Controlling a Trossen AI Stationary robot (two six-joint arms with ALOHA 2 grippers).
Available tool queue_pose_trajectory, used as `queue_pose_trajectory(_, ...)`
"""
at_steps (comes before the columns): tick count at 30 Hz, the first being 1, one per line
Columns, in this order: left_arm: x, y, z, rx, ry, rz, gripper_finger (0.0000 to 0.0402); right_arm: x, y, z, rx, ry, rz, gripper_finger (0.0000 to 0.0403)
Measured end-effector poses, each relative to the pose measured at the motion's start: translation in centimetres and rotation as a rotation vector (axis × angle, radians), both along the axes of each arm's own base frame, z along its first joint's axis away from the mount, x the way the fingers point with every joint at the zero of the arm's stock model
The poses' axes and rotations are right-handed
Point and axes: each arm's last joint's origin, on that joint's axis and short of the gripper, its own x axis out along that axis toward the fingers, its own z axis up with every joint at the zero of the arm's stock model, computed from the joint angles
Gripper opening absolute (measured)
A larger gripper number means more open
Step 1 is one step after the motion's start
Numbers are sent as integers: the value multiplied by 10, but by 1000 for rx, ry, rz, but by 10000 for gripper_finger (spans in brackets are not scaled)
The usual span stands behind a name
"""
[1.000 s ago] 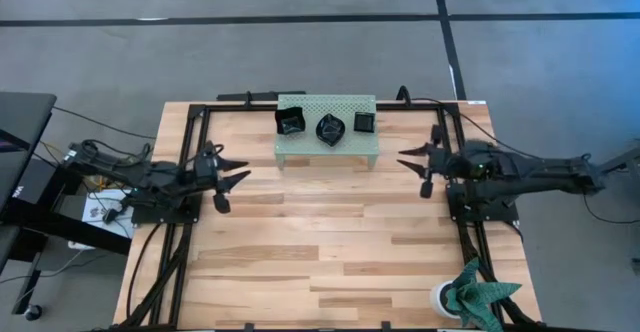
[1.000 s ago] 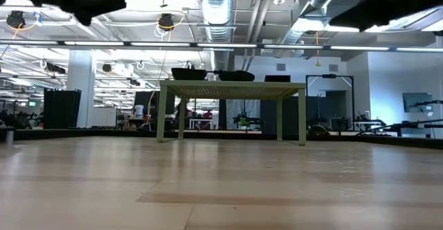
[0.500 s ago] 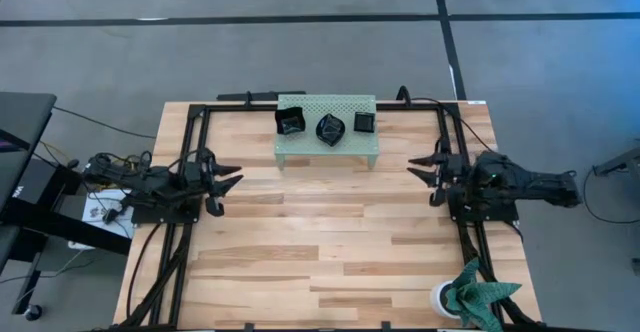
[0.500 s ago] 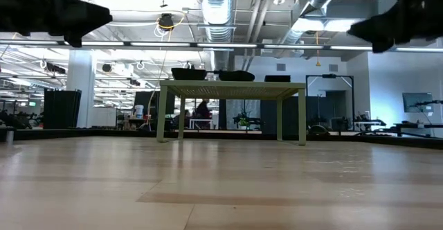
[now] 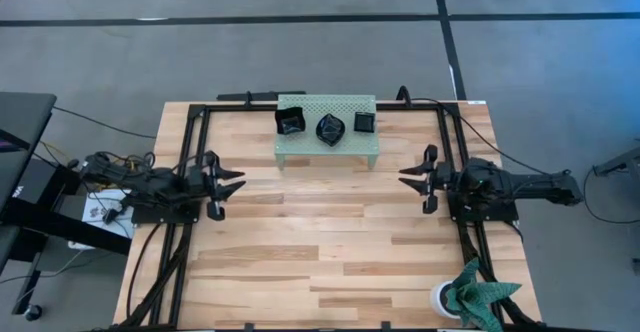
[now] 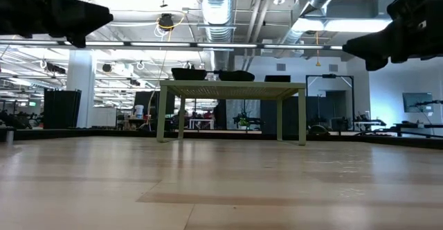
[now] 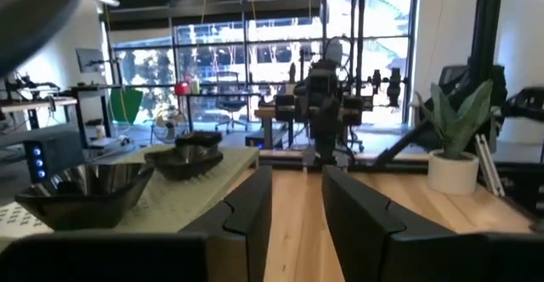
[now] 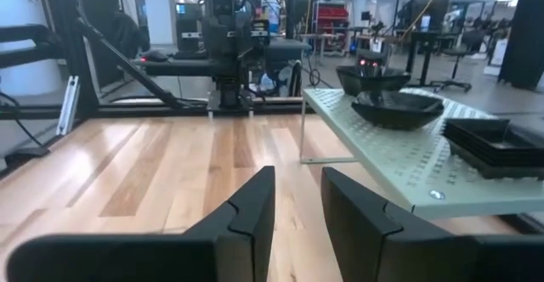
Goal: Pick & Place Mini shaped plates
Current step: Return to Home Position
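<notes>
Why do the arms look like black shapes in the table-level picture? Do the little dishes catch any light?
Low view: bright ceiling lamps behind turn the left hand and right hand into silhouettes. Left wrist view: the nearest black plate shows pale reflections on its wall. High view: the table is evenly lit, no glare.

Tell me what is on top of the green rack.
Three piles of glossy black plates stand in a row on the rack: the left pile, the middle pile and the square right pile. The lower plates in each are covered, so their count cannot be told.
</notes>
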Motion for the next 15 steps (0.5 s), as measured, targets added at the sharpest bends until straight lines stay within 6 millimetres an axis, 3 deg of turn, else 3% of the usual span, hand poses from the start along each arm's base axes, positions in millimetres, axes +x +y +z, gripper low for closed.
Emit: queue_pose_trajectory(15, 10, -4, -12, 49, 137, 2, 107, 0, 0, -1, 27, 3, -1, 93)
